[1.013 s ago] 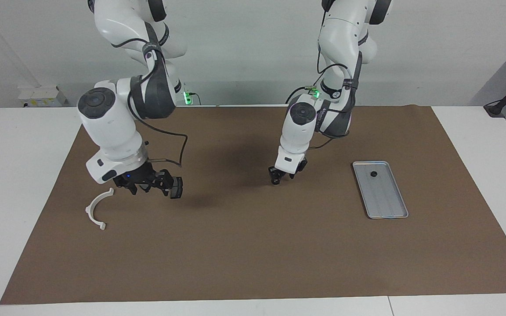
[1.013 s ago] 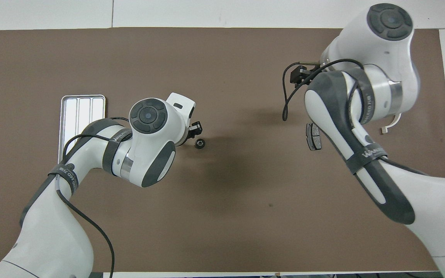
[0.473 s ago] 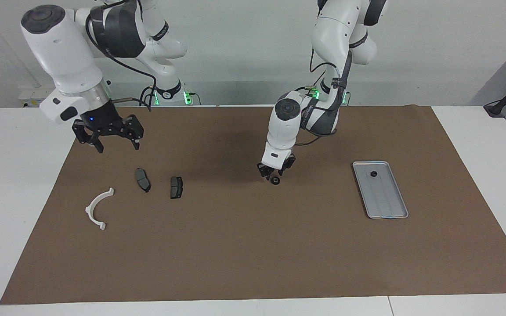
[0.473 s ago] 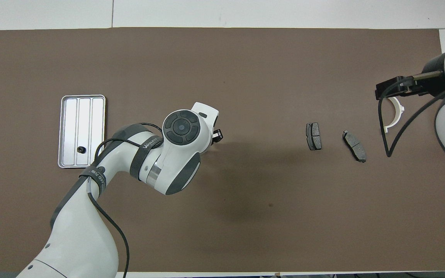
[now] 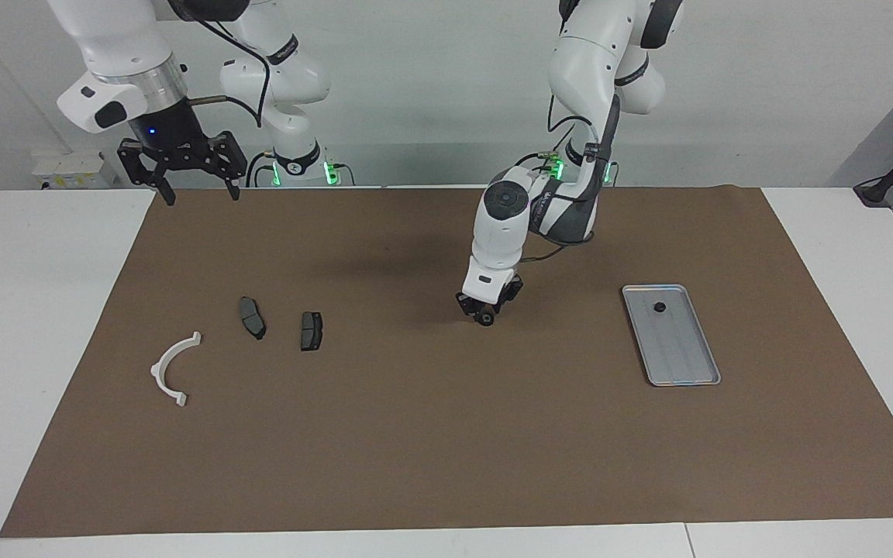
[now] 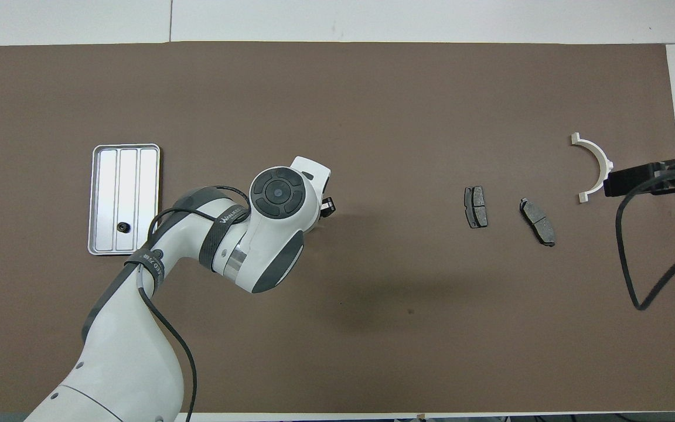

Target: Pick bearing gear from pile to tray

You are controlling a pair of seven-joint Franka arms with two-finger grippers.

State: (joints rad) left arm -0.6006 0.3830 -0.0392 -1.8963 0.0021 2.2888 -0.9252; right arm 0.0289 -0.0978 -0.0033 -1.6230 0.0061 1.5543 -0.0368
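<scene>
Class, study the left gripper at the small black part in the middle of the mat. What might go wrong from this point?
1. The left gripper is down at the small black round piece; a shallow grip may let so small a part slip or roll.
2. The tray has a low rim, so a piece dropped from height might bounce out.

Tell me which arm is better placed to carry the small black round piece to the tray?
The left. The left gripper is already down around the small black round piece, and the tray lies toward its end. The right gripper, open, hangs high above the mat's edge.
</scene>
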